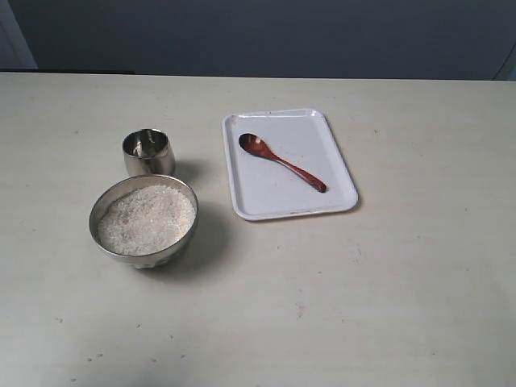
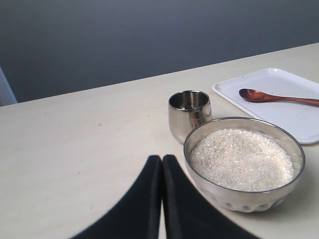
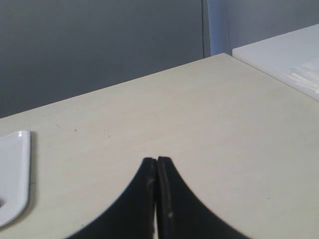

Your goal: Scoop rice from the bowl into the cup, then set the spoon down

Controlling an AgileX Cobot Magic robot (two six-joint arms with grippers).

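Observation:
The wide steel bowl (image 1: pixel 143 221) stands at the left of the table, heaped with white rice (image 1: pixel 147 218). Just behind it is the small steel cup (image 1: pixel 148 151), with nothing visible inside. The reddish-brown spoon (image 1: pixel 281 162) lies diagonally on a white tray (image 1: pixel 339 187), scoop toward the back. In the left wrist view the bowl (image 2: pixel 244 199), rice (image 2: pixel 241 159), cup (image 2: pixel 189 114) and spoon (image 2: pixel 279 97) all show. My left gripper (image 2: pixel 162 158) is shut and empty, well above the table and off to the left of the bowl. My right gripper (image 3: pixel 157 160) is shut and empty over bare table. Neither arm shows in the exterior view.
The white tray (image 2: pixel 299 127) sits right of the cup and bowl; one corner of it (image 3: pixel 14 174) shows in the right wrist view. A grey wall runs behind the table's far edge. A white surface (image 3: pixel 284 57) adjoins the table past my right gripper.

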